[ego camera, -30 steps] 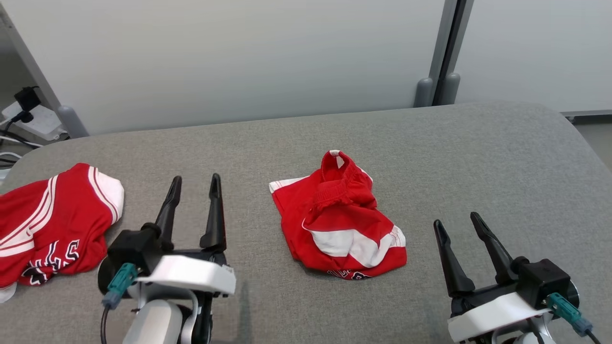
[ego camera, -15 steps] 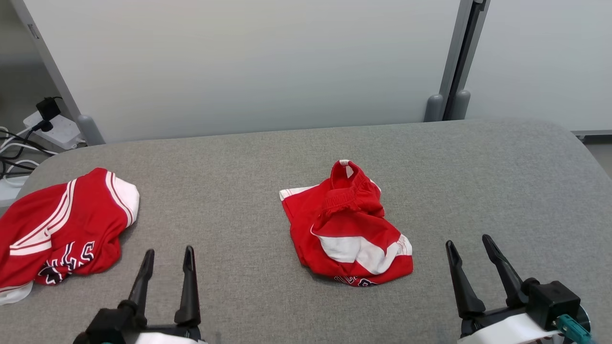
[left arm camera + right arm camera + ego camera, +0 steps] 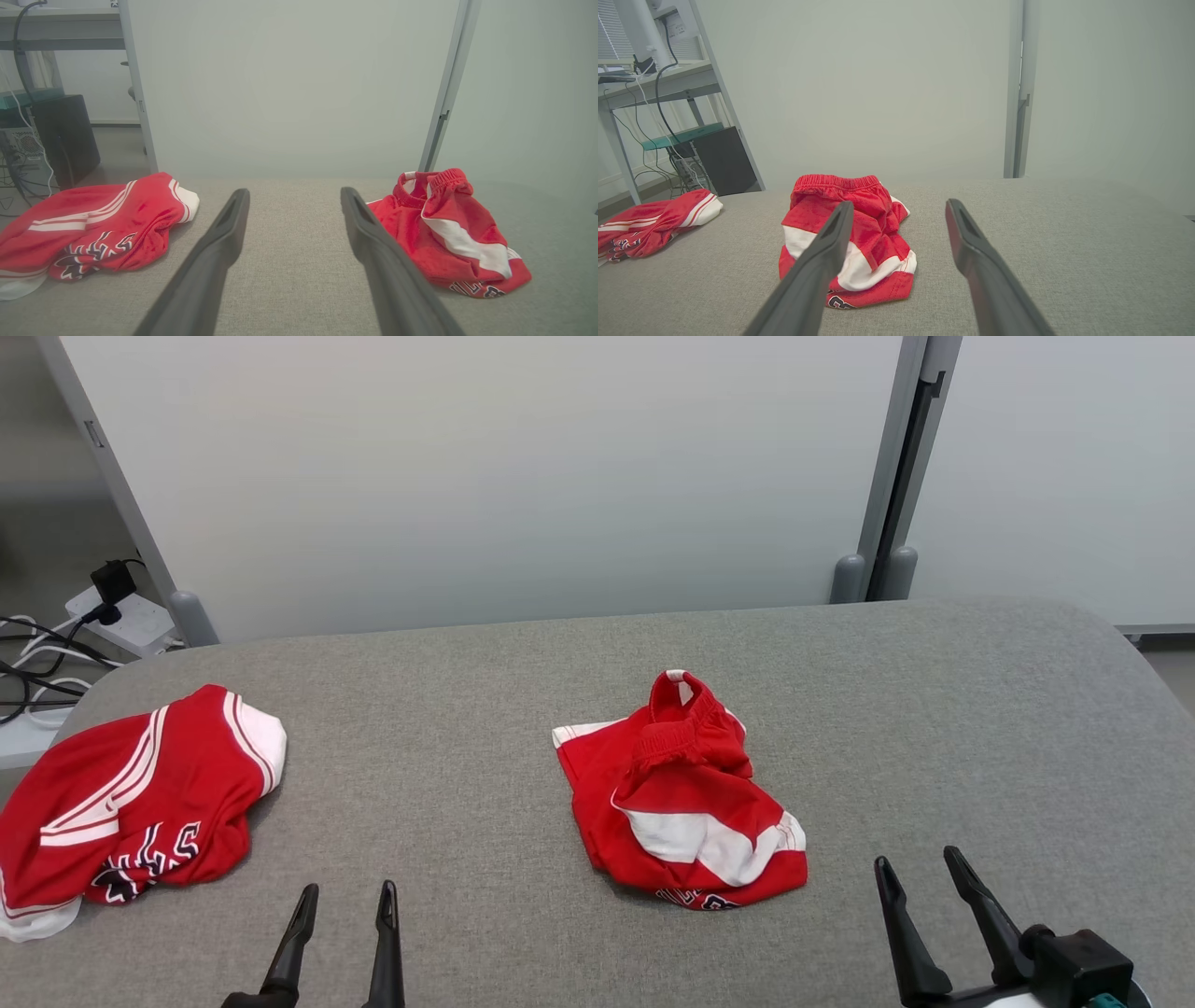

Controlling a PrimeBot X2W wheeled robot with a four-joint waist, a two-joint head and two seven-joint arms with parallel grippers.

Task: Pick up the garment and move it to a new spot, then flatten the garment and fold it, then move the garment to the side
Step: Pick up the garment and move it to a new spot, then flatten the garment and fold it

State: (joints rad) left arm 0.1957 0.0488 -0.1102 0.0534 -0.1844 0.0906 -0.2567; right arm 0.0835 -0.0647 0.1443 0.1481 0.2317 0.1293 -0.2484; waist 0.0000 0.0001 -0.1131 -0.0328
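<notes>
A crumpled red and white garment [image 3: 680,803] lies bunched near the middle of the grey padded table [image 3: 934,709], its elastic waistband up at the far side. It also appears in the left wrist view as the garment [image 3: 448,228] and in the right wrist view as the garment [image 3: 852,242]. My left gripper [image 3: 347,891] stands open and empty near the table's front edge, well left of it. My right gripper [image 3: 917,859] is open and empty too, a little to its right. The left gripper [image 3: 294,191] and right gripper [image 3: 900,203] both point across the table.
A second red garment [image 3: 131,807] with white stripes and dark lettering lies at the table's left edge. Grey partition panels [image 3: 523,476] stand behind the table, with a post [image 3: 887,495] between them. A power strip and cables [image 3: 112,611] sit beyond the far left corner.
The head camera has tilted up, so the whole picture has shifted down. Both grippers have drawn back toward the front edge, the left one farther. The garments lie as before.
</notes>
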